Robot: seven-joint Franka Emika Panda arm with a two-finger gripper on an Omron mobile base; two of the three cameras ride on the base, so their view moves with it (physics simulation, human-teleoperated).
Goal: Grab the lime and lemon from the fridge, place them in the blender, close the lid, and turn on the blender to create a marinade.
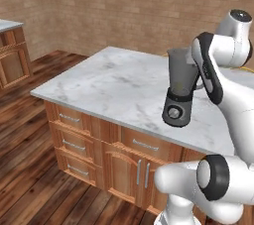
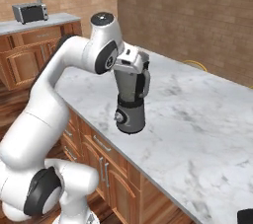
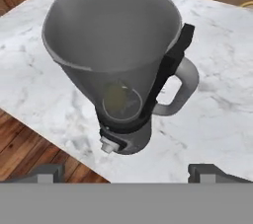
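My gripper (image 3: 126, 171) hangs just above the blender (image 3: 121, 65), and my two fingers (image 3: 44, 172) are spread wide with nothing between them. In the hand view the open mouth of the jug is at 12 o'clock from my fingertips, its handle points to 3 o'clock and the silver knob (image 3: 107, 145) sits at 6 o'clock of the jug. Through the smoky wall I see a yellowish round thing at the bottom, probably the lemon (image 3: 120, 99); I cannot tell more. The blender stands on the marble counter (image 1: 114, 83), near its front edge. A toaster oven (image 2: 30, 12) is on the far counter.
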